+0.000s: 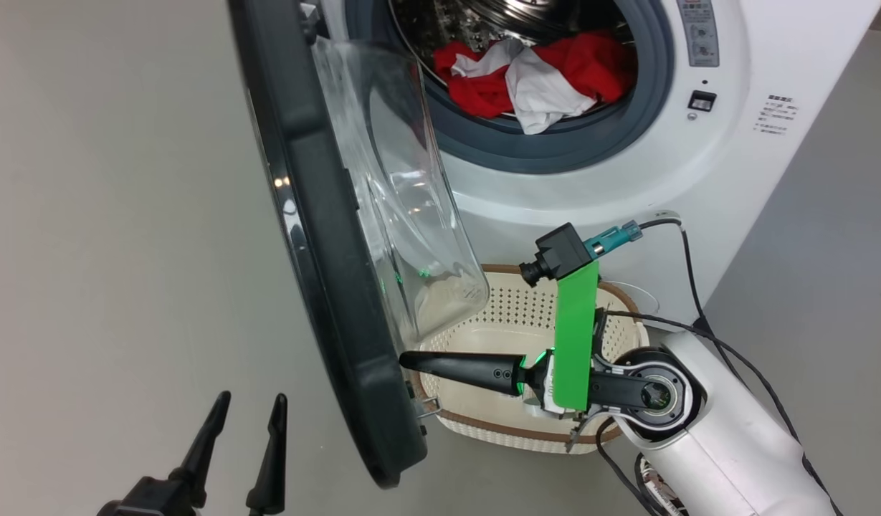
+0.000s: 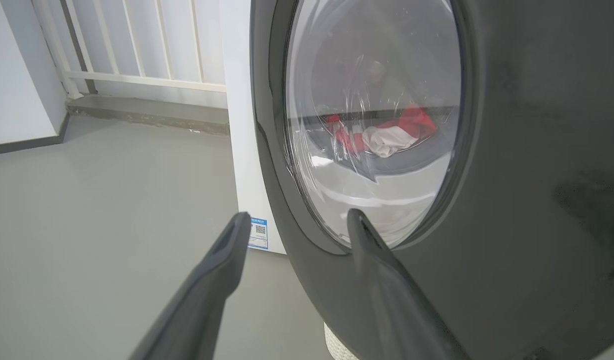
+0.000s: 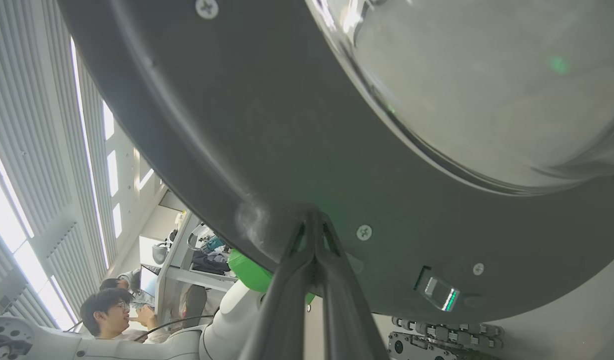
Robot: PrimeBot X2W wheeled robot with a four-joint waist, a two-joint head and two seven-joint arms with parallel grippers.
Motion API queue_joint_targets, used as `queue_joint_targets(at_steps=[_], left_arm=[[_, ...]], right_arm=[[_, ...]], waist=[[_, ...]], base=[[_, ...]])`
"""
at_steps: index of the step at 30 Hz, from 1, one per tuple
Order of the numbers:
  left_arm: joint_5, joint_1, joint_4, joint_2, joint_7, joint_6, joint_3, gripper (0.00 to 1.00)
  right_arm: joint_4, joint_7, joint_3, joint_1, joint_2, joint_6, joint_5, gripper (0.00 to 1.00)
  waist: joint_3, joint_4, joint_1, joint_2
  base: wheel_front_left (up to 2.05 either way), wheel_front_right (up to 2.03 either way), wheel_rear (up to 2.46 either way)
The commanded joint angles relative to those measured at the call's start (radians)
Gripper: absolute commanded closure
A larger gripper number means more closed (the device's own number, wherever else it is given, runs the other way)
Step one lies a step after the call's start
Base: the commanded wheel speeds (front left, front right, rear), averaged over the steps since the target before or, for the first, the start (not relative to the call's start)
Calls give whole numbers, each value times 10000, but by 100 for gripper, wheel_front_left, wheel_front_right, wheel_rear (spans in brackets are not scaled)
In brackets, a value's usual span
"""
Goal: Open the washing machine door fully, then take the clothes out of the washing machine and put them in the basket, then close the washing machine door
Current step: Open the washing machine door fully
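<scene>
The washing machine point(image 1: 626, 186) stands with its door point(image 1: 318, 236) swung partway out, seen edge-on, glass bowl facing the drum. Red and white clothes point(image 1: 533, 79) lie in the drum mouth, also visible through the glass as clothes point(image 2: 386, 135). The basket point(image 1: 515, 304) sits on the floor below the opening. My right gripper point(image 1: 406, 360) is shut, its tips pressed against the inner side of the door's lower rim; in the right wrist view the right gripper point(image 3: 311, 216) touches the door point(image 3: 237, 125). My left gripper point(image 1: 252, 401) is open, empty, by the door's outer face point(image 2: 511, 150); left gripper point(image 2: 298, 217).
Grey floor lies to the left of the door. A white railing point(image 2: 137, 45) and a low concrete step point(image 2: 147, 112) stand behind the machine's side. Black cables point(image 1: 698, 315) trail from my right forearm. A person point(image 3: 104, 310) sits at a desk behind me.
</scene>
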Motion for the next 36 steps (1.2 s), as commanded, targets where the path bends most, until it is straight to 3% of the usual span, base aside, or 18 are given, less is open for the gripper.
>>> queue_joint_targets(at_steps=[1,18,32,33,36], left_arm=[[-49,-163,-217,155,-94,79,369,0],[-94,-214,-177,155,-94,110,452,0],[-137,-227,-182,154,-94,136,615,0],[-150,-231,-176,154,-94,134,623,0],[-185,-253,-132,154,-94,123,663,0]], right_arm=[[-357,-91,200,71,377,16,-74,100],[-241,-487,615,-90,575,16,-38,100],[-115,-944,884,-132,506,16,-127,100],[-126,-992,888,-119,455,16,-146,92],[-98,-1307,835,-24,289,16,-248,0]], waist=[[10,130,0,0],[-19,520,0,0],[-61,360,0,0],[-69,342,0,0],[-79,284,0,0]], base=[[0,0,0],[0,0,0],[0,0,0],[0,0,0],[0,0,0]])
